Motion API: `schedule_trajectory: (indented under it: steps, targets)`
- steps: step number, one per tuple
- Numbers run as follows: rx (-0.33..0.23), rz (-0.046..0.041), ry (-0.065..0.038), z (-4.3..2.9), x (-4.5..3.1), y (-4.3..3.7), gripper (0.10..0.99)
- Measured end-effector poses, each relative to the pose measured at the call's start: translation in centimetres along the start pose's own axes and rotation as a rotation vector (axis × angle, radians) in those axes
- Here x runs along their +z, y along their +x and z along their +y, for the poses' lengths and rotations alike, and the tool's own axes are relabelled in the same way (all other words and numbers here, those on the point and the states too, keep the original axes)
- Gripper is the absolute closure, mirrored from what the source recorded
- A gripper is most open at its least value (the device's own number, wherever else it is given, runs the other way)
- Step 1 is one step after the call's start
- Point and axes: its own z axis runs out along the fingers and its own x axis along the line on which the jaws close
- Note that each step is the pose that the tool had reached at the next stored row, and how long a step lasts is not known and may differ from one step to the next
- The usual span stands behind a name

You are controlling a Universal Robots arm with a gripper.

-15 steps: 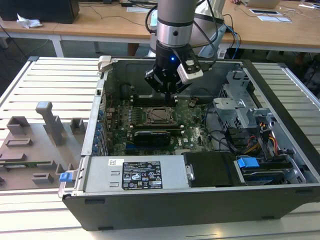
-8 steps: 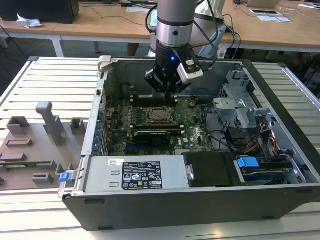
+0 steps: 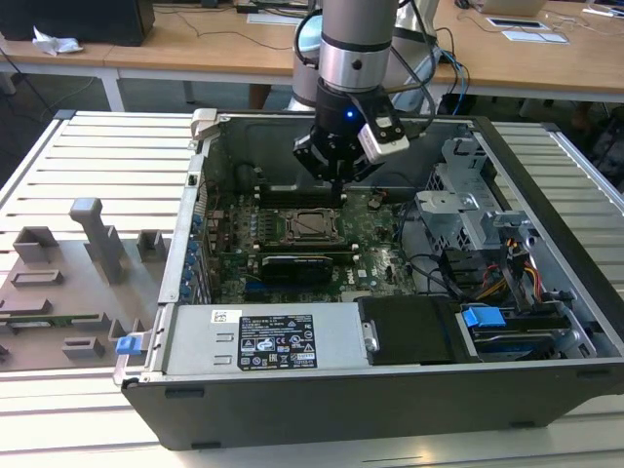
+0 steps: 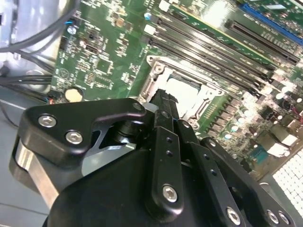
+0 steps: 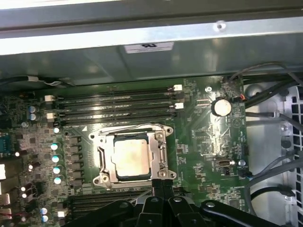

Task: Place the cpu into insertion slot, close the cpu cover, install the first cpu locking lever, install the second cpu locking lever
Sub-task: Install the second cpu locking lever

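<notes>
Currently, nearest the camera in the first wrist view, the gripper [image 5: 162,185] is pointing down with its two slim black fingers [image 5: 156,187] pressed together, clenched on nothing visible, their tips sitting at the near edge of the CPU socket. Just past the tips, the cpu [image 5: 129,158] is lying flat in the socket on the motherboard [image 5: 203,142], its pale metal top showing through the window of the cpu cover [image 5: 157,152], which is lying down around it. A thin wire locking lever [image 5: 124,128] is running along the socket's far edge; whether it is latched cannot be told. Beyond it, the memory slots [image 5: 118,106] are lining the board toward the case wall [image 5: 142,61]. In the exterior view, the arm is reaching into the open computer case [image 3: 546,195] above the socket. Doing this step well likely means pressing only on a lever, keeping clear of the chip and nearby capacitors.
</notes>
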Motion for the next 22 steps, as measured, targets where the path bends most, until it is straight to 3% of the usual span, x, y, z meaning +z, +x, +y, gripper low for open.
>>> schedule_trajectory:
  steps: [5, 8, 10, 12, 13, 14, 17, 22]
  targets:
    - [0.0, 0.0024, 0.0, 0.04, 0.01, -0.56, 0.98]
    - [0.0, 0.0024, 0.0, -2.23, 0.05, -0.76, 0.98]
    - [0.0, 0.0027, -0.002, -3.21, 0.12, -0.84, 0.98]
    - [0.0, 0.0042, -0.02, -3.51, 0.23, -0.86, 0.98]
    - [0.0, 0.0065, -0.047, -3.68, 0.29, -0.88, 0.98]
    - [0.0, 0.008, -0.064, -3.92, 0.41, -0.9, 0.98]
    - [0.0, 0.0087, -0.072, -4.12, 0.84, -0.22, 0.98]
    - [-0.007, 0.0097, -0.081, -4.28, 1.88, 1.74, 0.98]
